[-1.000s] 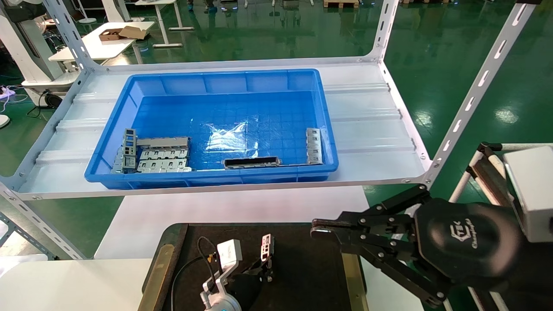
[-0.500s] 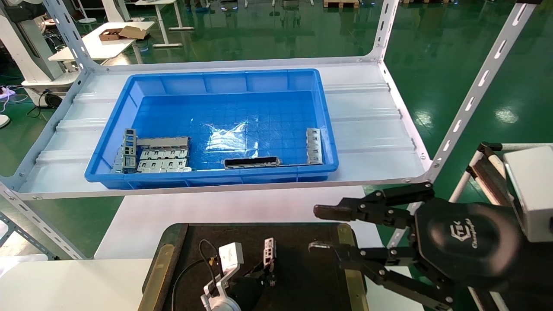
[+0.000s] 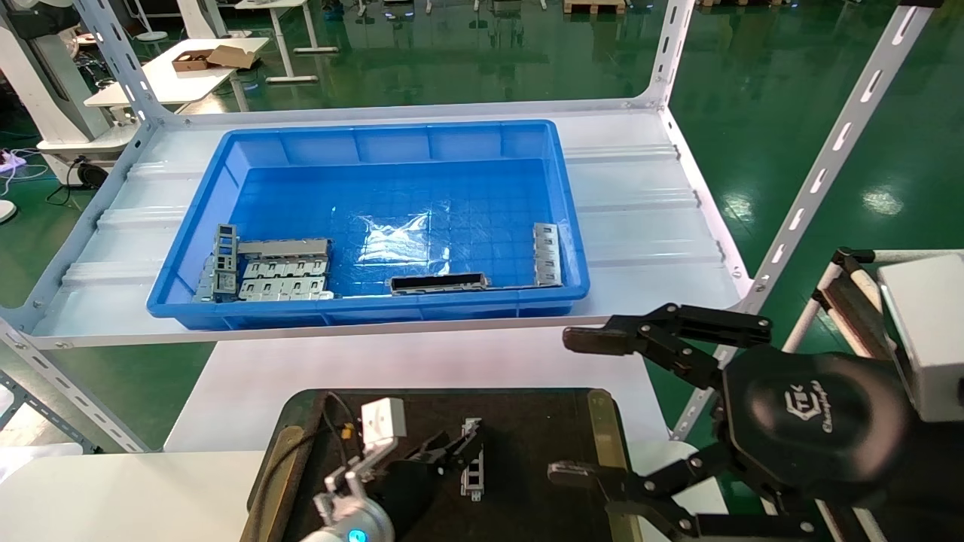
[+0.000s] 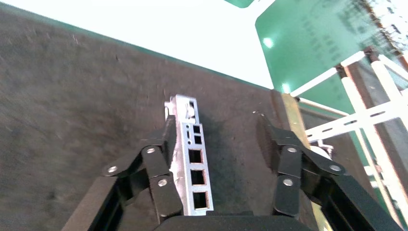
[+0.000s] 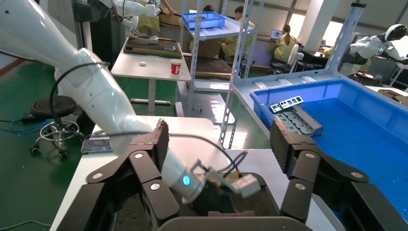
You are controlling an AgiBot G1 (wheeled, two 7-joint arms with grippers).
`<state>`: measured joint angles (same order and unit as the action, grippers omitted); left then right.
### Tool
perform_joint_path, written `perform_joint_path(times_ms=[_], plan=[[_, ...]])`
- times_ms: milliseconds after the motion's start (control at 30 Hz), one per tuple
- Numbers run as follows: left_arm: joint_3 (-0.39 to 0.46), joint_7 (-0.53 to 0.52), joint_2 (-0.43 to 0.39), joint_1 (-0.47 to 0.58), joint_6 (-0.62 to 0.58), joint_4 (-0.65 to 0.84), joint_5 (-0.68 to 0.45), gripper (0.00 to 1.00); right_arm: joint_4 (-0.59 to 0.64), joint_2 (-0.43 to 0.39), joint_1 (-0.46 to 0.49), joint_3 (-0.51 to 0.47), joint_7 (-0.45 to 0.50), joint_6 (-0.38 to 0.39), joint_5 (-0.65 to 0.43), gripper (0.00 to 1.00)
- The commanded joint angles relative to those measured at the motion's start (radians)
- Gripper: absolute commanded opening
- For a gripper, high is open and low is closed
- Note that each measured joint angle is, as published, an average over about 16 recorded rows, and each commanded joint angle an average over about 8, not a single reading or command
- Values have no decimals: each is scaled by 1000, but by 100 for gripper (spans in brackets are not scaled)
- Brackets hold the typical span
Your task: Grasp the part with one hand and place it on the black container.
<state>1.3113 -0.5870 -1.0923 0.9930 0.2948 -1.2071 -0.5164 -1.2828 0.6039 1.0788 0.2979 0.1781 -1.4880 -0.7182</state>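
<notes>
part (image 3: 474,468) lowered onto black container (image 3: 527,429) | green floor (image 3: 791,90)

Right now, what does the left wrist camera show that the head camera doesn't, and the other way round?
Only the left wrist view shows, close up, the part lying on the black container against one finger of the open left gripper, with a wide gap to the other finger. Of these two views, only the head view shows the blue bin on the shelf holding more metal pieces, and the right gripper open, hovering over the container's right edge. Both show the part, the container and the left gripper.
</notes>
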Motion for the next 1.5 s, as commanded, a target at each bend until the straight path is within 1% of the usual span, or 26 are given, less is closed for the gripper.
perform_joint_path(times_ms=[33, 233, 467, 567, 733, 967, 1167, 1333, 1500], plan=[[-8, -2, 41, 1, -24, -41, -13, 100, 0, 0, 0, 0, 0, 0, 0, 100], [-56, 3, 166, -14, -152, -113, -68, 100, 0, 0, 0, 0, 0, 0, 0, 100], [-158, 29, 276, -53, -324, -134, -118, 100, 0, 0, 0, 1, 0, 0, 1, 100], [-212, 67, 314, -75, -406, -136, -136, 100, 0, 0, 0, 1, 0, 0, 1, 100], [-307, 167, 372, -123, -545, -130, -151, 100, 0, 0, 0, 1, -1, 1, 1, 100], [-429, 335, 431, -196, -713, -96, -131, 100, 0, -1, 0, 2, -1, 1, 1, 100], [-504, 455, 472, -229, -850, -34, -98, 100, 0, -1, 0, 2, -1, 1, 1, 100], [-543, 516, 492, -237, -936, 18, -72, 100, 0, -1, 0, 2, -1, 1, 1, 100], [-558, 538, 498, -239, -970, 39, -58, 100, 0, -1, 1, 2, -1, 1, 2, 100]])
